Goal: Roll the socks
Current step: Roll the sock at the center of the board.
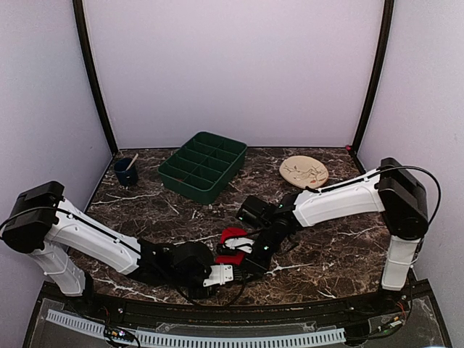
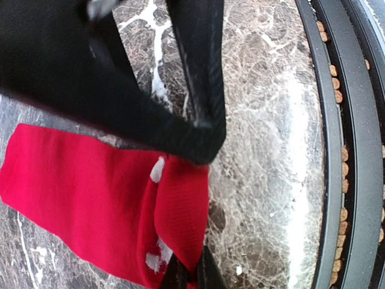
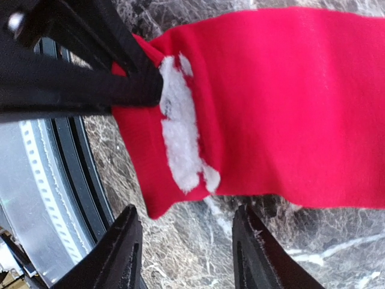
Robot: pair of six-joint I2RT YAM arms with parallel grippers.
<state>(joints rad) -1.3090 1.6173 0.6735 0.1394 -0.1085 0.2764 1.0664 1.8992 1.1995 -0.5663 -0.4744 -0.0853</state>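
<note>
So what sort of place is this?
Probably a robot test booth: plain walls enclose a marble-patterned table, with a left arm and right arm at its edge, plus red socks and a green tray.

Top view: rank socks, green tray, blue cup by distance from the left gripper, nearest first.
1. socks: pinched in the left gripper, near edge, centre.
2. green tray: far side, left of centre.
3. blue cup: far left corner.
</note>
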